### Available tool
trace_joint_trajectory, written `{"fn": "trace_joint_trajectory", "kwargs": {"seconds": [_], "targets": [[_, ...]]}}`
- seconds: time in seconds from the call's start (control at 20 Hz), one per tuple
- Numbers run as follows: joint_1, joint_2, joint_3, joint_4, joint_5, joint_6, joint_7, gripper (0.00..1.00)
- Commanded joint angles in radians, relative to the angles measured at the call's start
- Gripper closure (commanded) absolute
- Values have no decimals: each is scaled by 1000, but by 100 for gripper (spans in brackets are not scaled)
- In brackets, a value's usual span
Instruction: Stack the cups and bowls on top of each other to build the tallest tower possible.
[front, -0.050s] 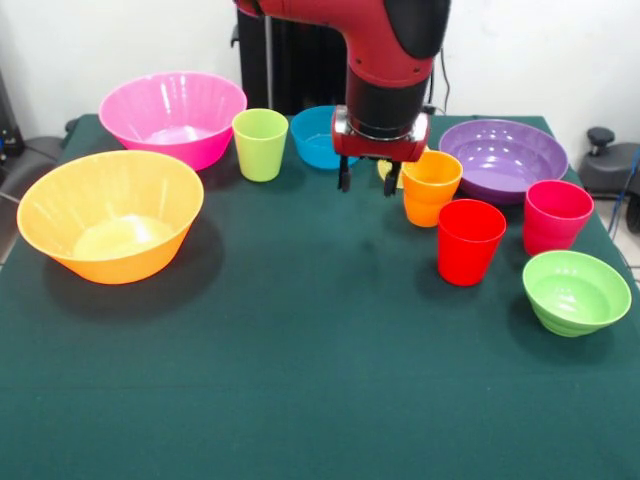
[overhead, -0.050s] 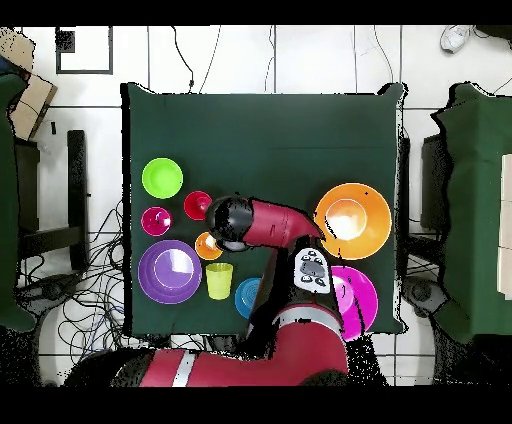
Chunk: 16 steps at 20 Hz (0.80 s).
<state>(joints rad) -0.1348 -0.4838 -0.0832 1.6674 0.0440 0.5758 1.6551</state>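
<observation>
From the front, my claw (front, -0.050s: 367, 180) hangs spread and empty above the table (front, -0.050s: 300, 380), the orange ribbed cup (front, -0.050s: 431, 187) just beside it, the small blue bowl (front, -0.050s: 320, 137) behind it, the lime green cup (front, -0.050s: 260, 144) farther off.

From overhead, my arm hides the claw; the small light green bowl (overhead, -0.050s: 162, 178) sits well apart. Nothing is stacked yet.
</observation>
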Motion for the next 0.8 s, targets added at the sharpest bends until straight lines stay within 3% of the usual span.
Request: {"fn": "trace_joint_trajectory", "kwargs": {"seconds": [0.05,0.8], "targets": [[1,54,40,-105,2,107,119,0],[18,31,36,-86,15,121,130,0]]}}
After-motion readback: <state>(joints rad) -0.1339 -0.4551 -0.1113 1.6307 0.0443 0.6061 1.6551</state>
